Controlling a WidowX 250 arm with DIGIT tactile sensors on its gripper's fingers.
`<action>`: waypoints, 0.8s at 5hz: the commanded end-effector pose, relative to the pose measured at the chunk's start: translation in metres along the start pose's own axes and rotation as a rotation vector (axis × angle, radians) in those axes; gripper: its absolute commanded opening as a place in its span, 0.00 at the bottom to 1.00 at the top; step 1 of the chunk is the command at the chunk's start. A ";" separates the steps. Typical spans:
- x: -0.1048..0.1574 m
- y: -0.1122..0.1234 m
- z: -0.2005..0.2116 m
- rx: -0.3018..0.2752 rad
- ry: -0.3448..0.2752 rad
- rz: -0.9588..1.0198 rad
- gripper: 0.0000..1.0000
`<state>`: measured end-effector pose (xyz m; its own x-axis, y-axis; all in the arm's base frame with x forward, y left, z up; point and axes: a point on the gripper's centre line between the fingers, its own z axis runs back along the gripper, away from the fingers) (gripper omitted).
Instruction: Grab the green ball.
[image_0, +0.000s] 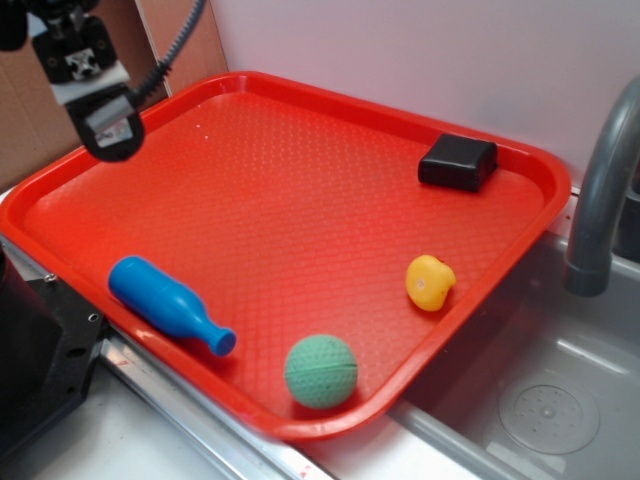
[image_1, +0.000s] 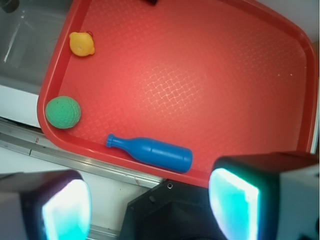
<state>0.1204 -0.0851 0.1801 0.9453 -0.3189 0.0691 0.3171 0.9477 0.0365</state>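
The green ball (image_0: 321, 371) (image_1: 63, 112) is a dimpled teal-green sphere lying in the near corner of the red tray (image_0: 300, 100) (image_1: 295, 45). My gripper (image_0: 108, 135) (image_1: 150, 205) hangs high over the tray's far left corner, well away from the ball. In the wrist view its two fingers stand wide apart with nothing between them, so it is open. Below the gap lie the tray's edge and a black base, not the ball.
A blue bottle-shaped toy (image_0: 168, 303) (image_1: 152, 152) lies on its side at the tray's left front. A small yellow toy (image_0: 430, 282) (image_1: 81, 44) sits right of the ball, a black block (image_0: 457, 161) at the far right. A grey faucet (image_0: 600, 190) and sink (image_0: 540, 400) lie to the right of the tray.
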 end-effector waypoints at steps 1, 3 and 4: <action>0.080 -0.079 -0.070 0.060 -0.054 -0.492 1.00; 0.060 -0.108 -0.085 -0.070 -0.058 -0.984 1.00; 0.039 -0.110 -0.073 -0.075 -0.081 -1.165 1.00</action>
<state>0.1388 -0.2009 0.0972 0.0878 -0.9945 0.0574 0.9953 0.0899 0.0355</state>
